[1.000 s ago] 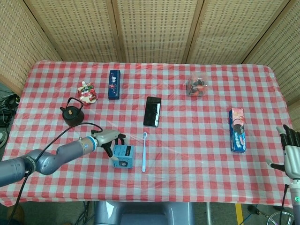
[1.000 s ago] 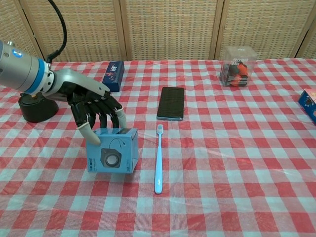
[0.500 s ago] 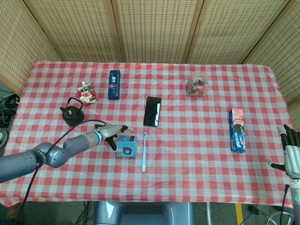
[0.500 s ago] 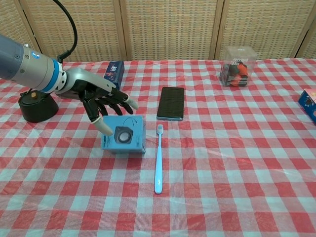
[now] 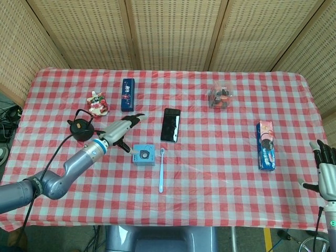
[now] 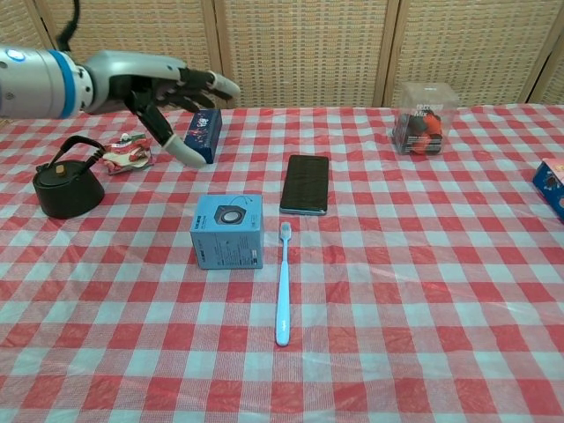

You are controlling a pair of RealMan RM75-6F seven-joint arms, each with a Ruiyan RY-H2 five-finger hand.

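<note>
A light blue speaker box [image 5: 143, 155] [image 6: 228, 232] rests on the red checked tablecloth [image 5: 210, 157] just left of a blue toothbrush [image 5: 161, 169] [image 6: 283, 281]. My left hand [image 5: 122, 129] [image 6: 167, 94] hangs in the air above and to the left of the box, fingers spread, holding nothing. My right hand [image 5: 326, 172] shows only in the head view, over the table's right end, fingers extended and empty.
A black phone [image 5: 170, 125] [image 6: 305, 183] lies beyond the toothbrush. A black teapot [image 5: 81, 127] [image 6: 63, 187], a candy packet [image 5: 97, 103] and a dark blue box [image 5: 127, 94] sit at the left. A clear tub [image 5: 220, 97] and a cookie box [image 5: 265, 145] are on the right.
My left hand carried the blue box forward, set it down next to the toothbrush, let go, and rose up and away toward the back. The right hand has not moved.
</note>
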